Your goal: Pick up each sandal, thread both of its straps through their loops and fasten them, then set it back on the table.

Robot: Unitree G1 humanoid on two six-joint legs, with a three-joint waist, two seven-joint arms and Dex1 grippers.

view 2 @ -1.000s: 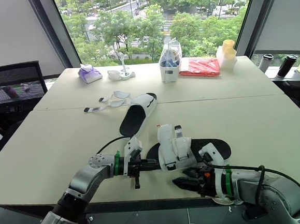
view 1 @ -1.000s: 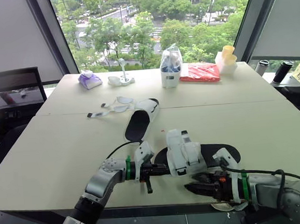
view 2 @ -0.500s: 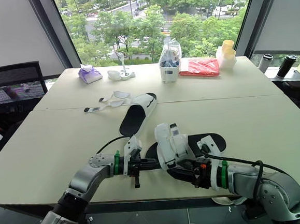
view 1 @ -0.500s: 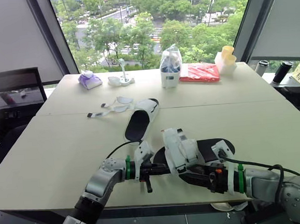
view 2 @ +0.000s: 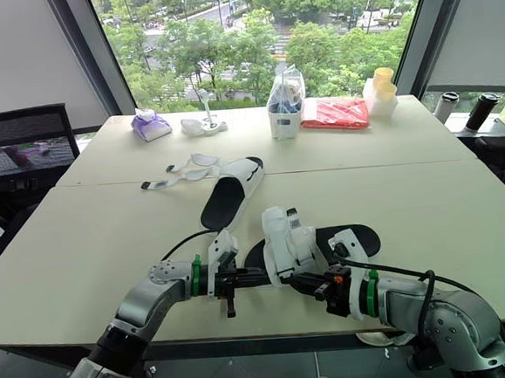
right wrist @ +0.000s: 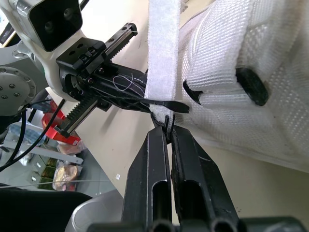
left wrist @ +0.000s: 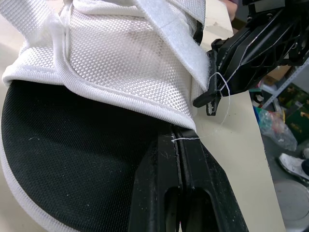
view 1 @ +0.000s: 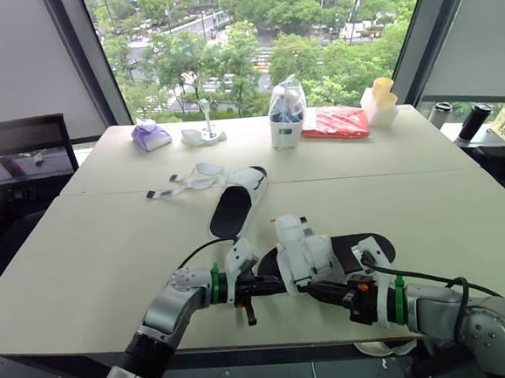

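A: Near sandal (view 1: 306,253)?
B: Bench (view 1: 108,244), 6 o'clock edge. Left claw (view 1: 276,283) is shut at the edge of its white upper; right claw (right wrist: 166,128) is pressed together on the strap (right wrist: 161,53) tip.
A: Handling?
B: Likely light. Sole looks stiff, mesh and strap floppy, so hold it by the sole rim and strap tip.
A: Containers?
B: Clear bag (view 1: 287,112) at 12 o'clock, contents unclear. Second sandal (view 1: 236,203) at 11, straps loose.

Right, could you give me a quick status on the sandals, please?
Left gripper shut at edge of near sandal's upper. Right gripper shut on its strap. Other sandal apart, straps undone, not blocking.
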